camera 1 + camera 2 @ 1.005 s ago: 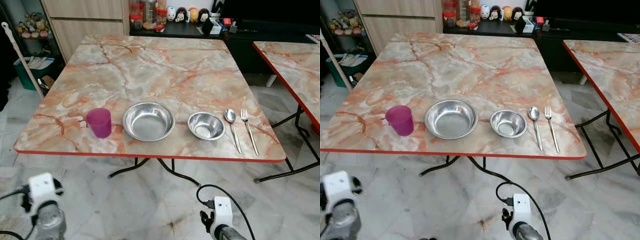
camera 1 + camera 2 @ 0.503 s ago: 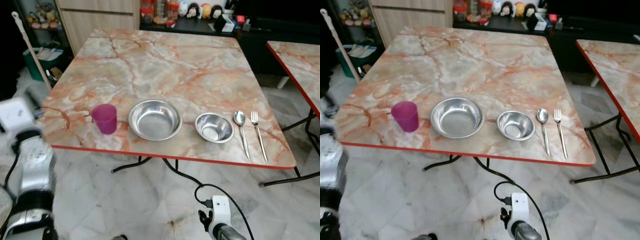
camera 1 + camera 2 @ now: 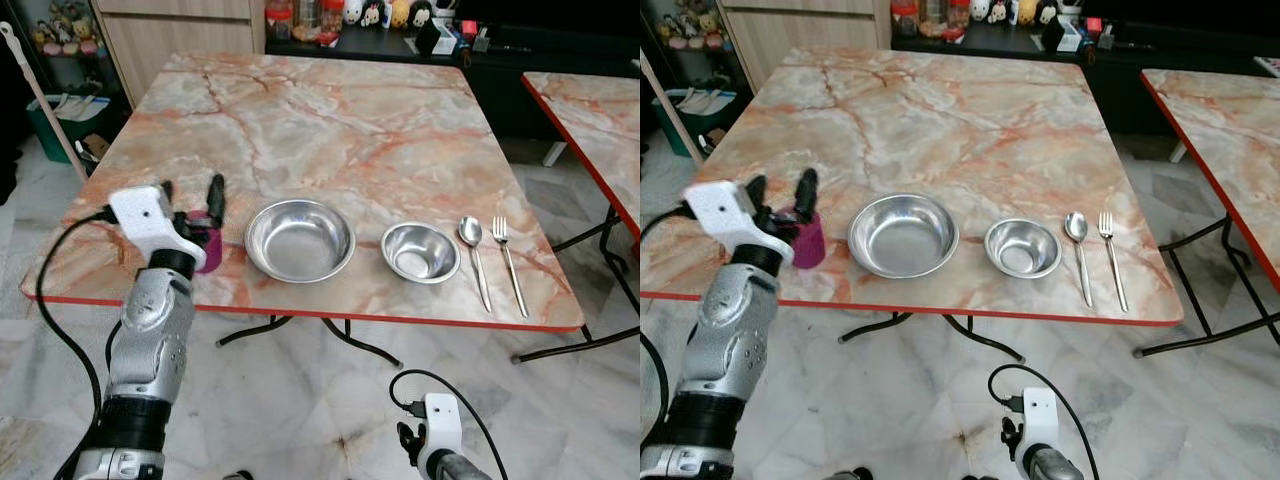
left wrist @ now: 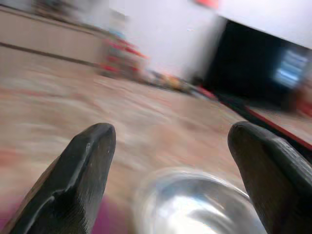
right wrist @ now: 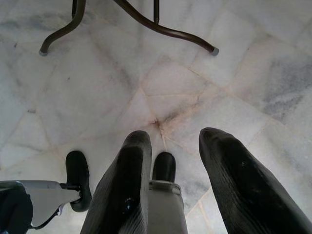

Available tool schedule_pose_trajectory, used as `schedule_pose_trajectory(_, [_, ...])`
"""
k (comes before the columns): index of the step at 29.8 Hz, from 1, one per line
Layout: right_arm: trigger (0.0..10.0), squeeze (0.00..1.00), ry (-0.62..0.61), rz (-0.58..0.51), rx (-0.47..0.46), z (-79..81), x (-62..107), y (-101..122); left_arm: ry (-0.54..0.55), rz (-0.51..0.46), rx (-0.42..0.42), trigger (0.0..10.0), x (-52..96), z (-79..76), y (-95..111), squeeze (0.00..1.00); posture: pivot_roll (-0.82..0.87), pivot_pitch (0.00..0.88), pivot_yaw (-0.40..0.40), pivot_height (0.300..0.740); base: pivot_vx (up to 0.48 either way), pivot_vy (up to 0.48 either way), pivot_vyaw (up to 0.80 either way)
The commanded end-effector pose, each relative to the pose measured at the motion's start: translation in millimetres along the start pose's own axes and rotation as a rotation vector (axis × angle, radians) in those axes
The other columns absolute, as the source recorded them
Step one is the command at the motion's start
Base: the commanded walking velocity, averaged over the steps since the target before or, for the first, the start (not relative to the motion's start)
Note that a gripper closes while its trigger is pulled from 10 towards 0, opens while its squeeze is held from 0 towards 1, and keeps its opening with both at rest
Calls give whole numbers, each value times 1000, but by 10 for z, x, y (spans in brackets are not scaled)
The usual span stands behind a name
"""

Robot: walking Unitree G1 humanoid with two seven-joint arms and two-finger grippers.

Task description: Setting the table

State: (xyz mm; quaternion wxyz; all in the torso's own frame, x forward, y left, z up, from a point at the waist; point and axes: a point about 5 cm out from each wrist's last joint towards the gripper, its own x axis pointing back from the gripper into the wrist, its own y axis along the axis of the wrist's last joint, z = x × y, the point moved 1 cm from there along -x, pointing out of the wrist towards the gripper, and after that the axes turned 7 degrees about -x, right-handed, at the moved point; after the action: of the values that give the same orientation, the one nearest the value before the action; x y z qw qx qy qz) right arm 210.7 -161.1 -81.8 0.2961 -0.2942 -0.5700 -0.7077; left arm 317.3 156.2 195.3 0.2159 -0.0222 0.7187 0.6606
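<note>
Raised from low at the robot's side, where it hung a second ago, the left arm now reaches over the near left edge of the marble-patterned table [image 3: 330,130]. Its left gripper [image 3: 190,200] is still moving, well above the pink cup [image 3: 208,248], which stands near that left edge, just beside the large steel bowl [image 3: 299,240]. The rest of the setting has not moved: to the right of the large bowl sits a small steel bowl [image 3: 420,251], then a spoon [image 3: 473,245] and a fork [image 3: 506,258] lying side by side, handles pointing toward the near edge.

All five items stand in a row along the near edge, the way a place is laid for someone sitting there, with drink on one side and cutlery on the other. No piece is being adjusted or picked up yet.

The left gripper's two black fingers [image 4: 83,170] are spread wide apart, unclenched. They rise above and just behind the cup's rim, and from the head views it is unclear whether either finger touches the cup; nothing is gripped. In the blurred left wrist view, a patch of pink shows low beside one finger and the large bowl's rim gleams between the two.

Down by the floor the right gripper [image 5: 170,161] hangs idle over pale marble tiles [image 5: 97,87], its fingers parted with nothing between them.
</note>
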Motion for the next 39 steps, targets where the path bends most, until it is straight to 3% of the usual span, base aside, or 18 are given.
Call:
schedule_pose_trajectory(1, [10000,0,-8,16,-4,-19,11,-51,-131,43,30,10000,39,-195,-5,0,123,147,-55,740,0,0,0])
schedule_pose_trajectory(4, [10000,0,-7,16,-3,-17,12,-53,-167,72,36,10000,84,-235,-18,0,126,148,-54,740,0,0,0])
schedule_pose_trajectory(7, [10000,0,-5,17,-1,-13,11,-54,-251,111,95,10000,188,-318,18,0,127,149,-52,740,0,0,0])
schedule_pose_trajectory(10, [10000,0,-5,18,2,-10,10,-54,-339,211,85,10000,333,-385,-107,0,133,153,-54,740,0,0,0])
schedule_pose_trajectory(14, [10000,0,-3,19,4,-6,10,-53,-333,274,48,10000,369,-376,-188,0,133,153,-54,740,0,0,0])
schedule_pose_trajectory(19, [10000,0,-2,16,5,2,7,-49,-200,374,103,10000,275,-366,-373,0,123,150,-52,740,0,0,0])
schedule_pose_trajectory(20, [10000,0,-3,17,4,1,8,-50,-171,381,97,10000,252,-349,-389,549,126,149,-52,740,0,0,0])
schedule_pose_trajectory(21, [10000,0,-3,17,4,1,8,-51,-152,385,91,10000,238,-335,-398,549,125,149,-52,740,0,0,0])
schedule_pose_trajectory(22, [10000,0,-3,18,5,1,8,-53,-122,397,155,10000,218,-336,-422,1000,125,149,-52,740,0,0,0])
schedule_pose_trajectory(27, [10000,0,-4,17,3,0,9,-55,-21,448,167,10000,159,-304,-484,1000,117,150,-50,740,0,0,0])
schedule_pose_trajectory(28, [10000,0,-5,17,2,0,9,-56,3,469,160,10000,147,-293,-502,0,118,147,-48,740,0,0,0])
schedule_pose_trajectory(33, [10000,0,-5,17,0,3,10,-60,55,514,203,10000,123,-279,-504,0,115,146,-46,740,0,0,0])
schedule_pose_trajectory(39, [10000,0,-4,17,-1,3,10,-61,82,544,199,10000,128,-249,-466,0,124,148,-46,740,0,0,0])
